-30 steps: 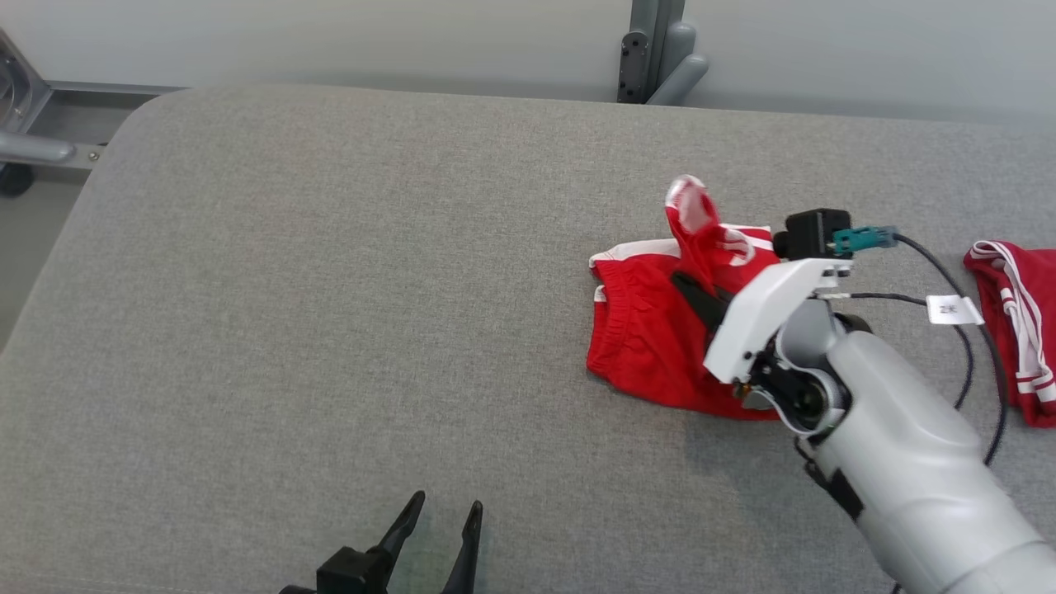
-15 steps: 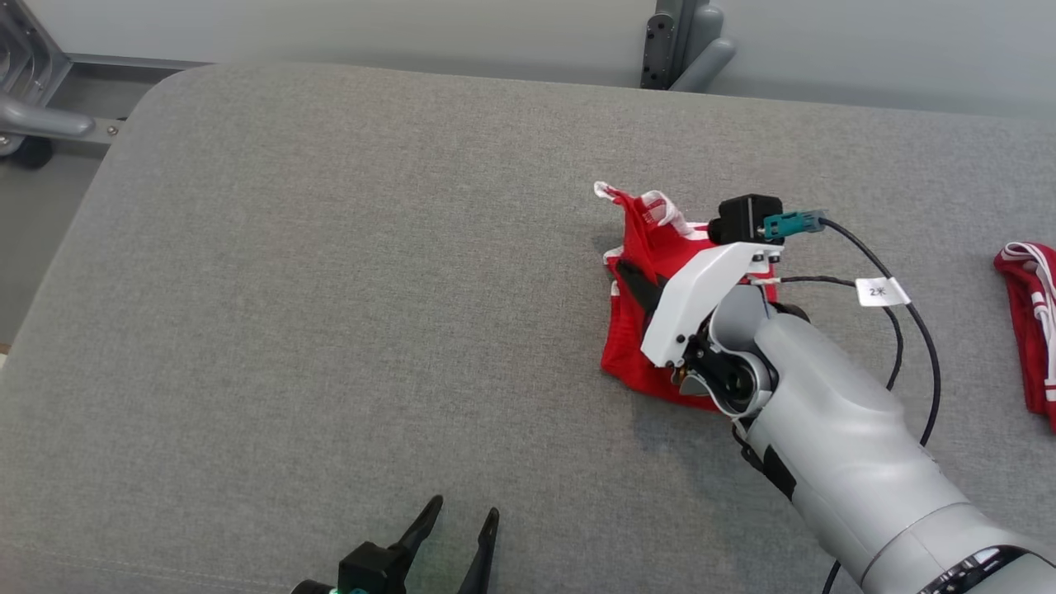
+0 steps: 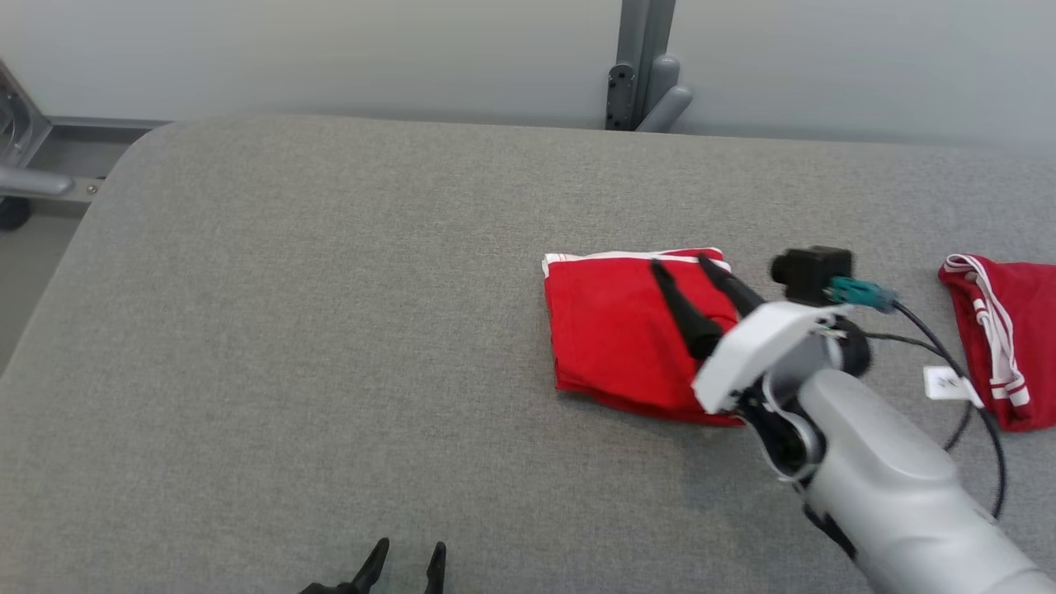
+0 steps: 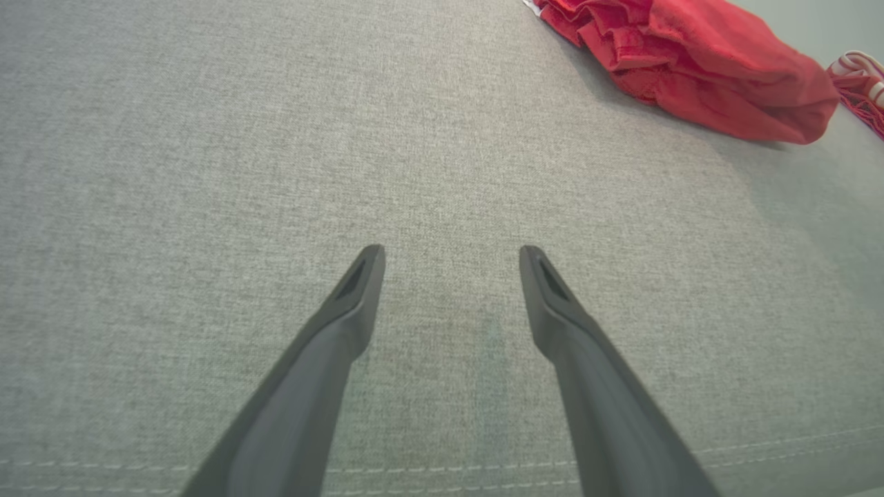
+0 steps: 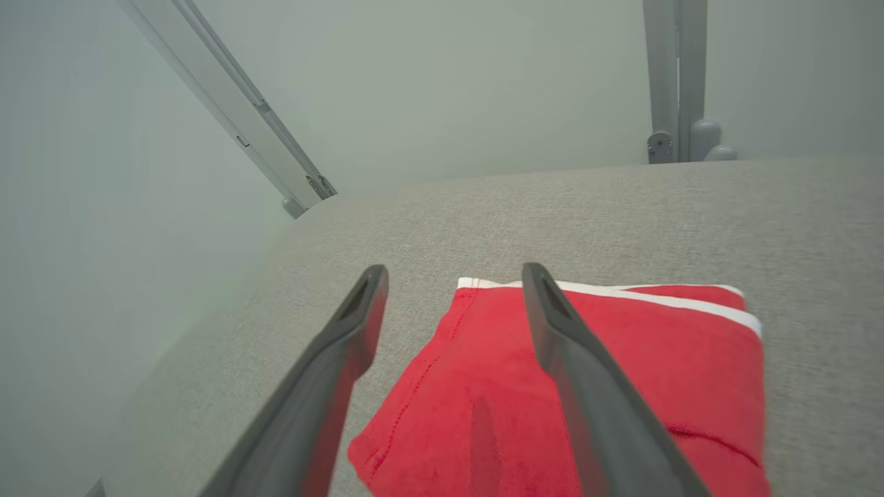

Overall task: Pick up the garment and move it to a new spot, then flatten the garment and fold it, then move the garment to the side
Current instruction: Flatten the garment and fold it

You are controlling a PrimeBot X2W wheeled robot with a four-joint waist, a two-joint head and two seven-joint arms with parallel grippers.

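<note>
Got the folded red garment (image 3: 615, 330) flat on the tabletop (image 3: 330, 330), right of middle, nearer the far edge. Seeing the right gripper (image 3: 678, 261) spread wide over it, probably not touching. Same with the left gripper (image 3: 410, 544) at the near edge: parted, empty.

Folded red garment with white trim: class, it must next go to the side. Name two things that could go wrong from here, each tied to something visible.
1. The right pincer hangs open over the folded red garment with white trim; pinching only its top layer could pull the fold apart.
2. A second red garment with white stripes lies nearby on the grey padded table; sliding that way could tangle them.
</note>
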